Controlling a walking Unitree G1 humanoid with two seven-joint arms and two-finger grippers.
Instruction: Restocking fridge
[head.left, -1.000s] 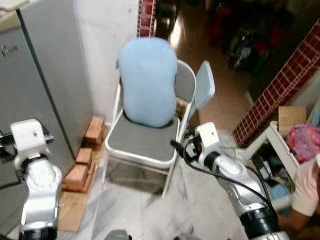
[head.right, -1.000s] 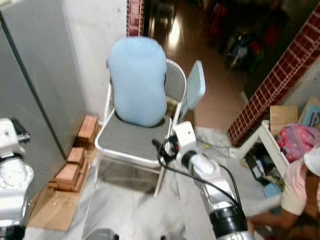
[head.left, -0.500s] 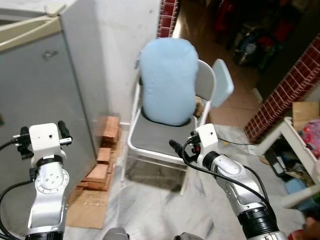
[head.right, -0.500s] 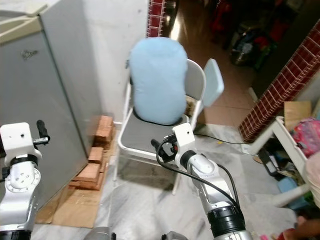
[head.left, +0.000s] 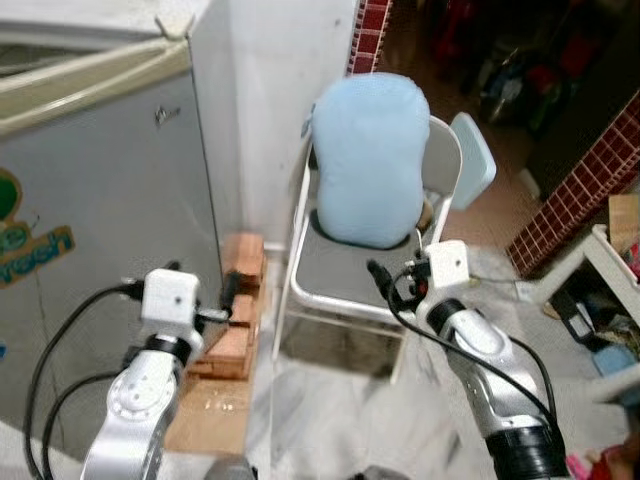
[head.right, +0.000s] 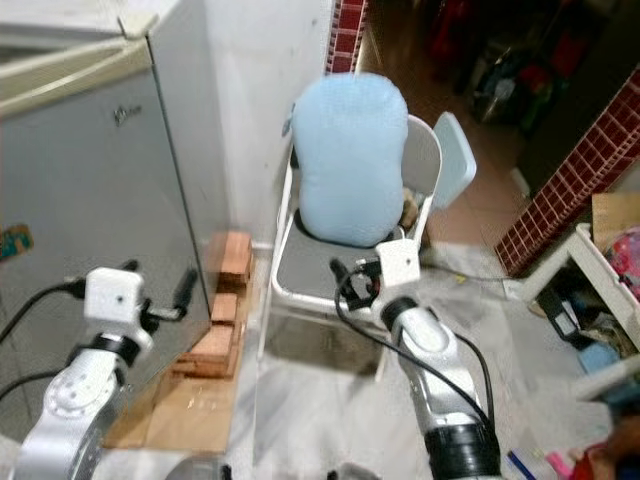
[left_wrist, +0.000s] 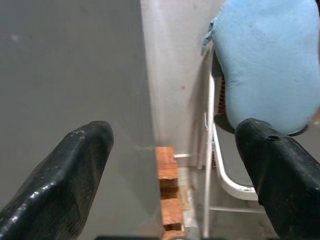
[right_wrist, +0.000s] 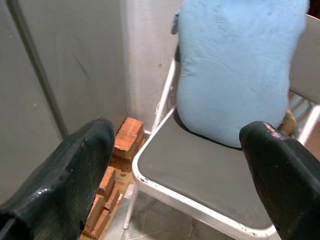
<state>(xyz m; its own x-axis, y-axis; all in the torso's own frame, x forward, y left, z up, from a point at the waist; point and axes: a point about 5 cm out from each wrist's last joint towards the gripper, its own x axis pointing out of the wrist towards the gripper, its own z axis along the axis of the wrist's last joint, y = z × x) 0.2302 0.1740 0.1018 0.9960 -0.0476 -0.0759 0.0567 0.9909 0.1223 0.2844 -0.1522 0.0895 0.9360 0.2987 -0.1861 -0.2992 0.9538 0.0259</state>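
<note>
Left end effector (left_wrist: 175, 165) apart — fridge (head.left: 90, 230) | right end effector (right_wrist: 175, 175) apart — chair (head.left: 350, 275), bricks (head.left: 238, 300)

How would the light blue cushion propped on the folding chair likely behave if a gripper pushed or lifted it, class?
The light blue cushion looks plump and rounded, so it is probably soft and would dent under the fingers. It stands leaning against the back of the chair, so a sideways push would likely topple it. Its fabric looks fuzzy, so probably not slippery, and light for its bulk.
</note>
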